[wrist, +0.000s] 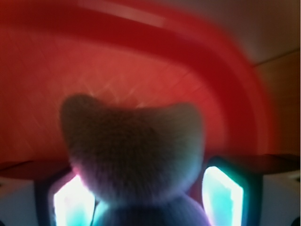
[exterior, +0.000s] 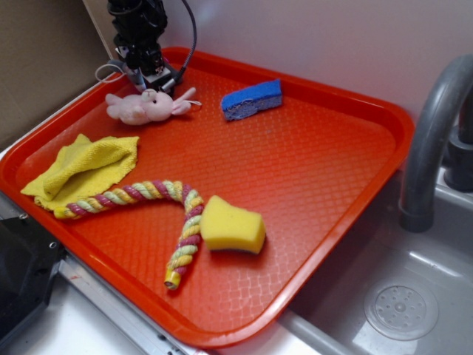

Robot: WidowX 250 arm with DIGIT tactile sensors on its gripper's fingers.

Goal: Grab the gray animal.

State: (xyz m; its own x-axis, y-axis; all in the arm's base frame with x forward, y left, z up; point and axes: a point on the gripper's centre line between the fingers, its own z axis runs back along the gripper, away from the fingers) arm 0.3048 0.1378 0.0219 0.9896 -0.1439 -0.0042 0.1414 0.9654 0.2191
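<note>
Now: the grasp step, black claw (exterior: 143, 74) at the 11 o'clock corner of the red plastic tray (exterior: 384, 118).
Small gray plush animal (wrist: 134, 155) sits between the parted fingers (wrist: 221, 197), seemingly ungripped; next they must close, avoiding the pink plush bunny (exterior: 144, 106) nearby.

Gray animal (wrist: 134, 155) blurred — gripper (exterior: 148, 78) hides it from outside.
</note>
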